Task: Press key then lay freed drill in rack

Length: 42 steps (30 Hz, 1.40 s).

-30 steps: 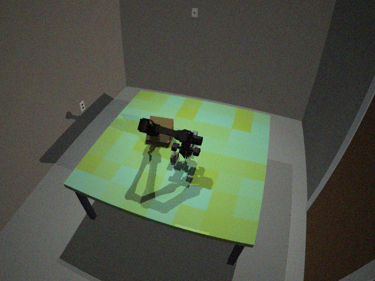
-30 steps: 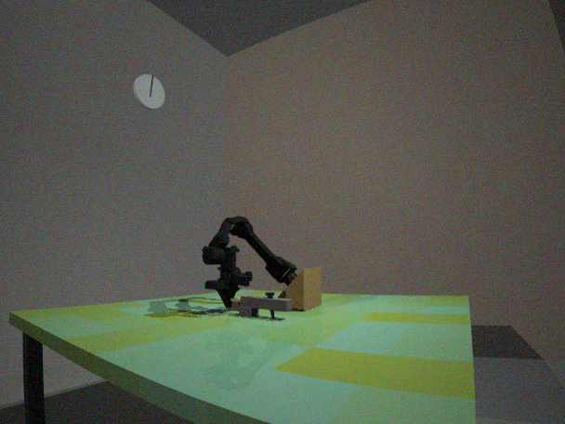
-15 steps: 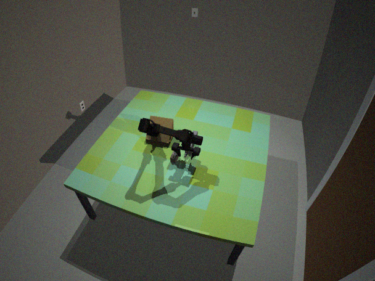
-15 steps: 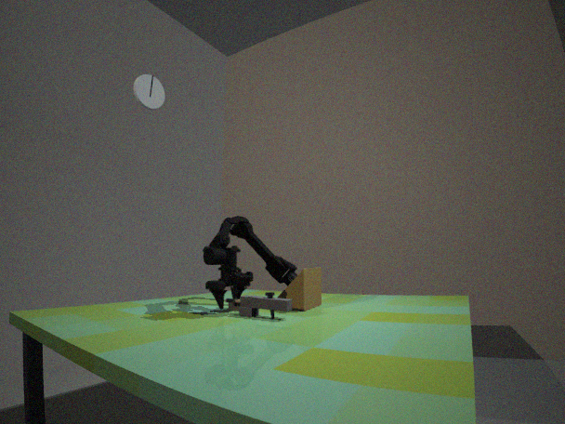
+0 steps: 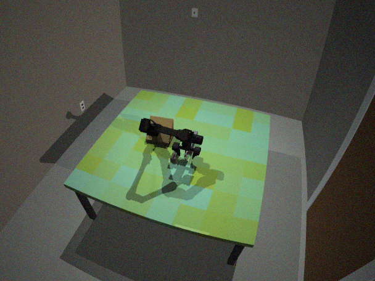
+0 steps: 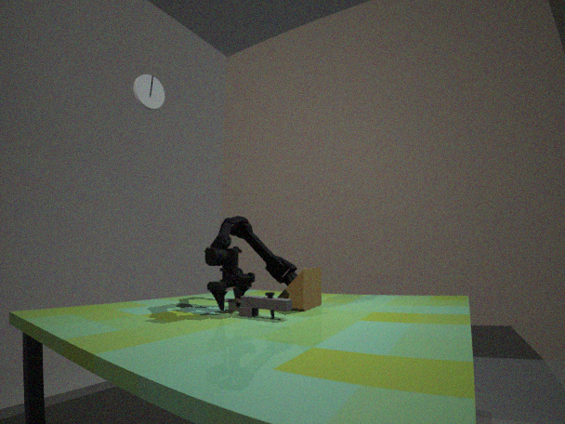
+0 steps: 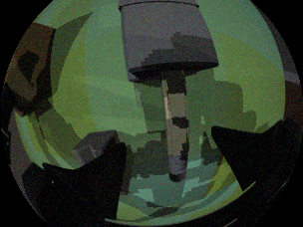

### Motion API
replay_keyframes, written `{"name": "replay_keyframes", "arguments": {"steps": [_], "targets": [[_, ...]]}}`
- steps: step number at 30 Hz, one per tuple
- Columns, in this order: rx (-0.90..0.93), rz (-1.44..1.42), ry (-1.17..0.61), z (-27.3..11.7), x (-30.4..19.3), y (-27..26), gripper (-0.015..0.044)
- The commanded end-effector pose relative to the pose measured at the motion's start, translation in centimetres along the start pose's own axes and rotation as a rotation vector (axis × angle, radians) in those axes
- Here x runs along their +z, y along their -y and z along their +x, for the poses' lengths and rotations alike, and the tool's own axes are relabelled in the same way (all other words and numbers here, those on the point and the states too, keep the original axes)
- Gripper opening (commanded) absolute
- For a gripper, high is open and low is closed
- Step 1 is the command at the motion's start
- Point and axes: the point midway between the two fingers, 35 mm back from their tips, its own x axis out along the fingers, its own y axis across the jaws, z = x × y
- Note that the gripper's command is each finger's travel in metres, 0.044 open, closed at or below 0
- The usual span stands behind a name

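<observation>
Claw (image 5: 184,156) (image 6: 230,306) (image 7: 169,136): one, black; fingers spread nearly full, nothing in hold. 
Drill (image 7: 177,129): one, slender; in the wrist view, below the claw and between its fingers, long axis crossing the finger-to-finger line nearly square. Inner end at the grey holder (image 5: 195,133) (image 6: 267,303) (image 7: 169,35); far end free. 
Coming move, by judgement: lower astride the shank, close, draw away from holder. Remaining height: cannot tell.
</observation>
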Motion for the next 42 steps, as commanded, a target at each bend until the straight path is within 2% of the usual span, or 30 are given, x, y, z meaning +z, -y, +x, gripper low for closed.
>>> {"name": "replay_keyframes", "arguments": {"steps": [1,10,26,29,42], "targets": [[0.001,0.004,-0.001,0.15,0.23,-0.01,0.044],[0.001,0.004,-0.001,0.36,0.61,0.0,0.044],[-0.001,0.001,-0.002,0.21,0.42,0.05,0.002],[-0.001,0.001,-0.002,0.21,0.42,0.05,0.0],[0.001,0.004,-0.001,-0.12,0.43,-0.07,0.0]]}}
